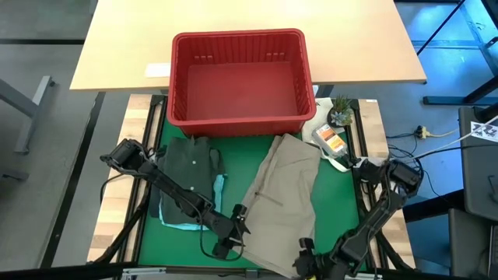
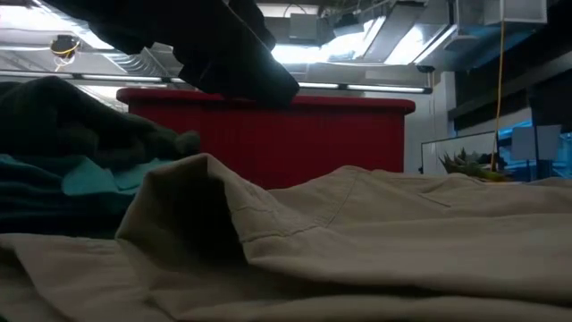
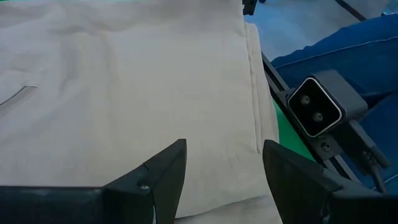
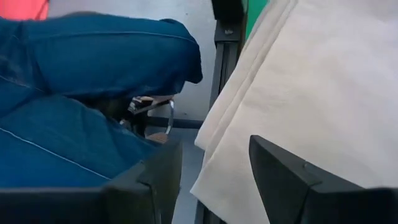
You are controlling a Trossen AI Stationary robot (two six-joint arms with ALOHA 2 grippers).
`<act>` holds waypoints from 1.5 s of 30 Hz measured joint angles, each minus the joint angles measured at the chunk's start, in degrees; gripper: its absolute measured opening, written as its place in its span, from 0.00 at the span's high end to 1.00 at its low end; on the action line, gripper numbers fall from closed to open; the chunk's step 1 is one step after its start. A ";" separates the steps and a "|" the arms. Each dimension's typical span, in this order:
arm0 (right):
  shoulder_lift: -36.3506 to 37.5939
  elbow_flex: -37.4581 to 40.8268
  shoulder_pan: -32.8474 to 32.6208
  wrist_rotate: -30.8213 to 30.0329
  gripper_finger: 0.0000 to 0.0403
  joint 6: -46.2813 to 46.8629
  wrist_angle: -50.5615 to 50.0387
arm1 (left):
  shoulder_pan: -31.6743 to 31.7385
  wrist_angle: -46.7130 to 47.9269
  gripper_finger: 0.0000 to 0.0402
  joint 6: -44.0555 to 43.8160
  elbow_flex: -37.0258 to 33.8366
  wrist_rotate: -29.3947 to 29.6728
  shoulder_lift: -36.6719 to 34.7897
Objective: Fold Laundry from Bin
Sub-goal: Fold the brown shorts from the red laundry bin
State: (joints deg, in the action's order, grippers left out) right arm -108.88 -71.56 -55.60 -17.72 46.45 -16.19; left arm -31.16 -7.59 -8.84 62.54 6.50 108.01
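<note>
Tabletop: a pale wooden table (image 1: 233, 47) lies at the far side, with a green mat (image 1: 338, 198) nearer the arms serving as the work surface.
Bin: the red plastic laundry basket (image 1: 240, 117) sits at the far edge of the green mat, partly over the wooden table; its ribbed walls are visible and nothing shows inside it.
Beige garment: the beige-tan garment (image 1: 284, 202) lies spread flat on the mat just in front of the bin, running toward the near edge; in the low view its cloth (image 2: 375, 233) fills the foreground with a raised fold at the left.
Olive garment: the dark olive green garment (image 1: 187, 163) lies folded on the mat, left of the beige one and near the bin's front-left corner.
Teal garment: the light teal garment (image 1: 187, 222) peeks out from under and beside the olive one; how it is folded is hard to tell.
Left gripper: the left gripper (image 3: 222, 171) hovers over the near left edge of the beige garment, fingers spread and holding nothing.
Right gripper: the right gripper (image 4: 214, 174) is at the near right corner of the beige garment, fingers parted, one over the cloth's edge; no cloth is caught between them.
Person: a blue denim leg (image 4: 93, 68) shows beyond the table's near edge.
Small items: a little potted plant (image 1: 340, 113) and an orange-labelled packet (image 1: 331, 140) sit by the bin's right front corner.
</note>
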 joint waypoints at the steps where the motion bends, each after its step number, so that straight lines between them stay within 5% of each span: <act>1: -0.41 -0.22 -0.23 -0.20 0.53 -0.94 -0.03 | 0.00 0.02 0.49 -0.01 0.00 0.00 0.00; 21: -2.80 -1.32 2.00 5.82 0.53 -7.10 -0.13 | 0.00 0.04 0.49 -0.15 0.02 1.54 -0.02; 34: -3.02 -1.32 2.00 4.41 0.25 -7.57 0.24 | 0.02 0.06 0.49 -0.12 0.02 1.57 -0.02; 45: -7.61 -1.36 2.00 1.94 0.28 -19.75 4.40 | 0.01 0.09 0.49 -0.04 0.02 1.57 -0.02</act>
State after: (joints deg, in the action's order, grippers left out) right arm -116.49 -72.93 -53.60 -15.79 26.70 -11.78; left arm -31.15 -7.51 -8.88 62.57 8.08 107.98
